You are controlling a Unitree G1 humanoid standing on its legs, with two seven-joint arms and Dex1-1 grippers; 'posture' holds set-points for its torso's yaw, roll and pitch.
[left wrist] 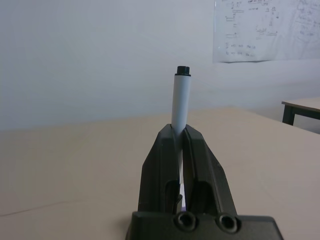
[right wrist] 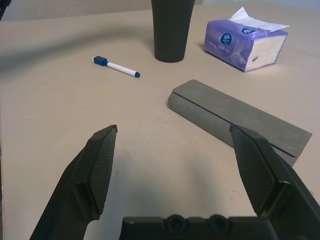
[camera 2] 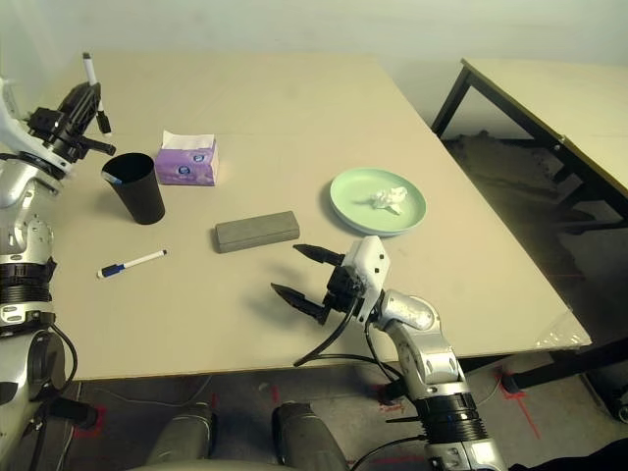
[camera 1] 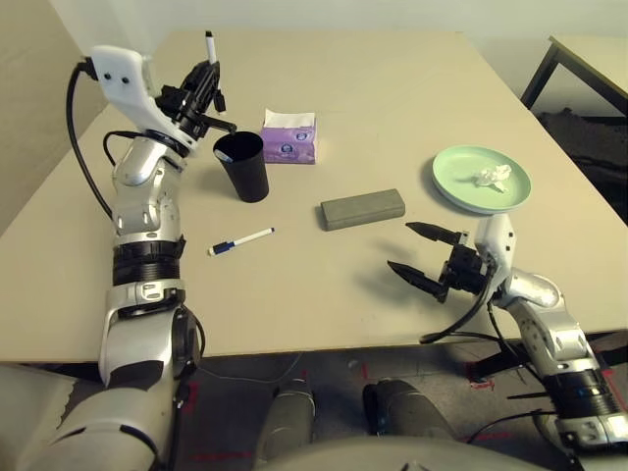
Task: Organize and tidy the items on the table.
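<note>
My left gripper [camera 1: 205, 86] is shut on a white marker [camera 1: 210, 47] with a dark cap, held upright in the air just left of and above the black cup [camera 1: 243, 165]. In the left wrist view the marker [left wrist: 181, 97] sticks up between the closed fingers [left wrist: 162, 165]. A second marker [camera 1: 240, 241] with a blue cap lies flat on the table [camera 1: 373, 88] in front of the cup. The grey glasses case [camera 1: 362, 209] lies mid-table. My right gripper [camera 1: 420, 251] hangs open and empty, near the front edge, right of the case. A light-green plate [camera 1: 461, 182] holds a crumpled white tissue [camera 1: 494, 177].
A purple tissue pack [camera 1: 288, 137] stands just right of the cup. A second, dark-legged table [camera 2: 549, 93] stands off to the right with a gap of floor between. A wall with a sheet of paper [left wrist: 265, 27] shows beyond the table's far edge.
</note>
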